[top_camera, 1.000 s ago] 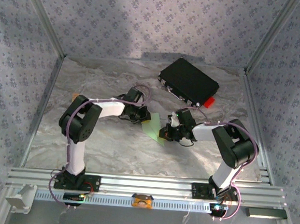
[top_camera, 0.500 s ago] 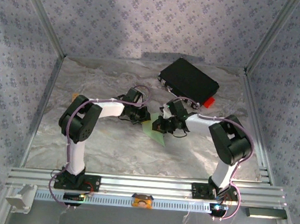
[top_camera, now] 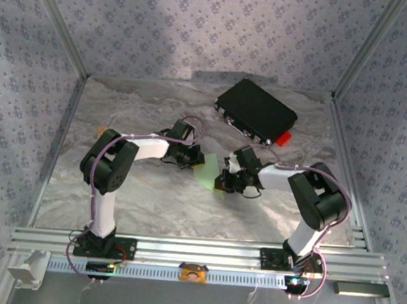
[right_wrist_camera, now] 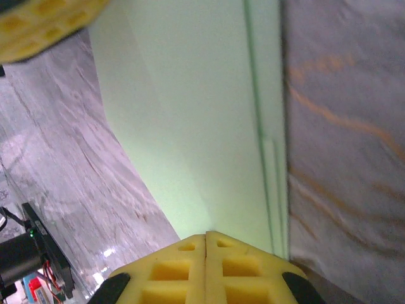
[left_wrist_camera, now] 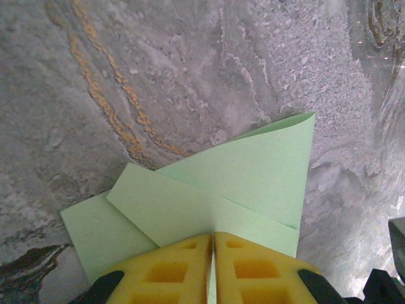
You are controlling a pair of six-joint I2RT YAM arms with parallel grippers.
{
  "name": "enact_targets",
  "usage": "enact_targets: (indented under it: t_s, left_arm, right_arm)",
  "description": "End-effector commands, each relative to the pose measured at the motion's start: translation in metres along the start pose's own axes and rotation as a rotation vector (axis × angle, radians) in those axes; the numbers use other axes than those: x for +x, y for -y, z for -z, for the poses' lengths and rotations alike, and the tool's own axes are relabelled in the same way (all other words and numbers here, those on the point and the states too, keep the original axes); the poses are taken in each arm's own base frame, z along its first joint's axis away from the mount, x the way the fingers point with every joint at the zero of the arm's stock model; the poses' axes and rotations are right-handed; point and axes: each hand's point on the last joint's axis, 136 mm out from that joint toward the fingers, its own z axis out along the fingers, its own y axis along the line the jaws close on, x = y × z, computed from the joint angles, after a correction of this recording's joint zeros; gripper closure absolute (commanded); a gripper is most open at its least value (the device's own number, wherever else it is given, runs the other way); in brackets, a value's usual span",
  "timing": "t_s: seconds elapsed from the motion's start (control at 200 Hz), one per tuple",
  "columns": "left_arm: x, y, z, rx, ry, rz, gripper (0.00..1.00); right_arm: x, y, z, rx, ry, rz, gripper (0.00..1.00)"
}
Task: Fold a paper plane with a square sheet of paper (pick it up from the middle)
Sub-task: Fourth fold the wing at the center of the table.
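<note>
Left end effector [left_wrist_camera: 213,235] presses down on one side of the thin, folded pale green paper sheet [left_wrist_camera: 253,171]. Right end effector [right_wrist_camera: 206,235] is pressing down on the opposite side. The sheet is at mid-worktop [top_camera: 116,187], with bare grey marbled surface around it. A black rectangular case [top_camera: 256,112] lies well apart, at the far right.

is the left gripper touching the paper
Touching: the left wrist view shows the left gripper shut on the paper, pressing down on top of it.

Soft, even light, with faint glare on the table [left_wrist_camera: 380,38] and blur in the right wrist view.
</note>
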Motion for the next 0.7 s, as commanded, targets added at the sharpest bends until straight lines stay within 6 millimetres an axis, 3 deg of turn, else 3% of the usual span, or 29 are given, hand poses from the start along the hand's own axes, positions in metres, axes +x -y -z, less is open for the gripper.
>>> enact_targets:
  t_s: [0.0,0.34,0.5,0.695]
  left_arm:
    - [0.022,-0.044,-0.015,-0.13,-0.069,0.041,0.89]
    - [0.023,-0.043,-0.014,-0.123,-0.069,0.049,0.89]
    - [0.021,-0.039,-0.013,-0.105,-0.066,0.057,0.89]
    - [0.021,-0.036,-0.012,-0.095,-0.063,0.061,0.89]
  right_arm:
    - [0.021,0.015,0.007,0.015,-0.037,-0.04,0.98]
    - [0.054,0.033,0.022,0.002,-0.026,-0.094,0.98]
    - [0.051,0.032,0.033,0.016,0.01,-0.087,0.97]
    - [0.039,0.014,0.038,-0.03,0.039,-0.084,0.95]
